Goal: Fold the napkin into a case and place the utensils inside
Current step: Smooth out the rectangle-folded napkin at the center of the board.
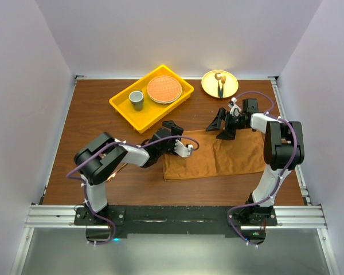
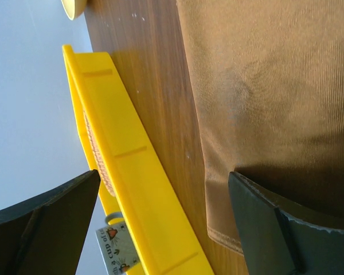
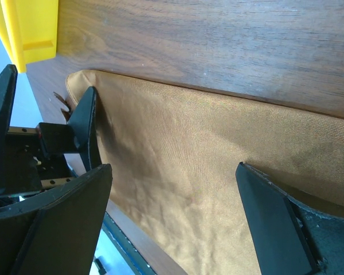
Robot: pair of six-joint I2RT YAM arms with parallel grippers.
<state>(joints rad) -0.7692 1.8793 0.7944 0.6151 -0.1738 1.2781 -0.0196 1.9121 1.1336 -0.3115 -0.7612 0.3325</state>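
Top external: napkin lies flat on the surface, right of centre, as an oblong wider than deep. In the right wrist view its far edge looks rounded, so probably a fold line. Judgement: one fold made, case not yet formed.

Left fingers sit at the napkin's far-left corner. Right fingers sit over the far edge, further right. Two holds spaced along one edge would let that edge rise evenly and be carried over without skewing. That likely explains the placement.

Left wrist: fingers spread wide, nothing between them. One is over the cloth corner, the other toward the tray. Contact with the cloth: cannot tell.

Right wrist: fingers spread wide, also empty, cloth spanning the gap below them. The left fingers show just beyond, at the corner.

Utensils rest on the yellow plate at far right, well apart from the napkin. They are too small here to pick out the spoon. Off the cloth, they leave the folding unhindered.

Tray holds a cup and a woven disc. Its near corner is close to the left fingers, so a bump is possible on lifting.

Next move (judgement): both sets of fingers close low on the edge together. Thin cloth flat on wood is hard to pinch, and they may catch only the top layer.
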